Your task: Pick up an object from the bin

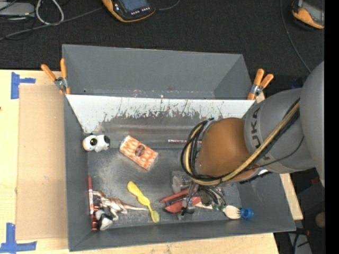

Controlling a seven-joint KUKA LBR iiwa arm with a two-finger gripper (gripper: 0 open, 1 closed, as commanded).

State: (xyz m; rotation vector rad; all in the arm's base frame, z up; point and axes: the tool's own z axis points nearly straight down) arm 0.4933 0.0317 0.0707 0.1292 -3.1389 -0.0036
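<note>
My gripper (181, 184) reaches down at the bin's front middle, mostly hidden under the arm's orange cover. Right below it lies a red flat thing (170, 200) with dark parts across it, and the gripper stands over or against it. Whether anything is held cannot be made out. A pale stick with a blue end (238, 212) lies just to the right, near the front wall. To the left, a yellow spoon-shaped piece (142, 199) lies flat on the floor.
An orange patterned block (139, 152) lies mid-left. A white and black round toy (95, 142) sits by the left wall. A small heap of red, white and black things (103, 208) fills the front left corner. The arm covers the bin's right side.
</note>
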